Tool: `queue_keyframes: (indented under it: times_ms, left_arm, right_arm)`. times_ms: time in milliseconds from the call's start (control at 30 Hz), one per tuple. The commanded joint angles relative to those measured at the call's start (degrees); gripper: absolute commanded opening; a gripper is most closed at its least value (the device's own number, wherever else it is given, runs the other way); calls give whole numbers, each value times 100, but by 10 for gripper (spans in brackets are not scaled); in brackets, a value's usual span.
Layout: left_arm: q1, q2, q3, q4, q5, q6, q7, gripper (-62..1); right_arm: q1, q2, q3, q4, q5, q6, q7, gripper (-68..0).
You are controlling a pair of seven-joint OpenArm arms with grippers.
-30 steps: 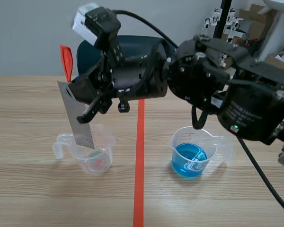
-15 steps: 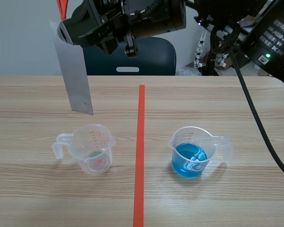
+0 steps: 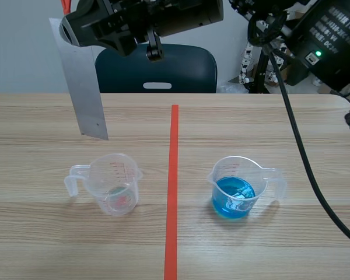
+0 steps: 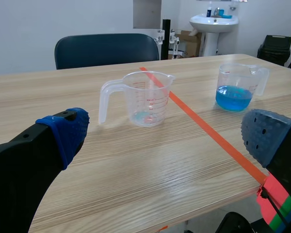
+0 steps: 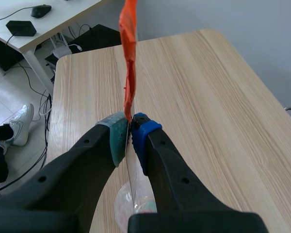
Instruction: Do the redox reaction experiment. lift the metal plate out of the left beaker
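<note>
Hanging clear: the metal plate [image 3: 81, 87] dangles upright from the right tool [image 3: 70, 29], high over the desk [image 3: 46, 233]. Its lower edge is well above the left beaker [image 3: 112, 184] and a little behind it. That height makes sense, because the plate is out past the rim and looks free to travel without knocking the cup. The right beaker [image 3: 240, 188], with its blue solution, stands across the tape line, well apart.

Over to the left wrist view. The left tool [image 4: 167, 131] sits low by the desk edge, fingers spread wide with nothing between them and both beakers ahead of it. I'd say it's parked out of the way.

Right wrist view now. The two pads pinch tight on the plate's thin top edge, right where an orange tag [image 5: 128, 58] sticks out ahead. Gripping at the top likely spares the fingers the liquid. The left beaker shows below the tool, so the lift looks done.
</note>
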Motion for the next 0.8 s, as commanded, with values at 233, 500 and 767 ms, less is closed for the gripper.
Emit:
queue_keyframes:
  times_ms: [233,500,767]
  left_arm:
    - [44,-2,-15,98,-33,13,-262,14]
    - [44,0,-15,98,-31,13,-262,14]
    - [44,-2,-15,98,-31,13,-262,14]
  right_arm:
    - [162,-350,39,79,-282,0,-81,-671]
    - [151,-525,39,79,-372,0,-166,-671]
    - [151,-551,39,77,-374,2,-184,-671]
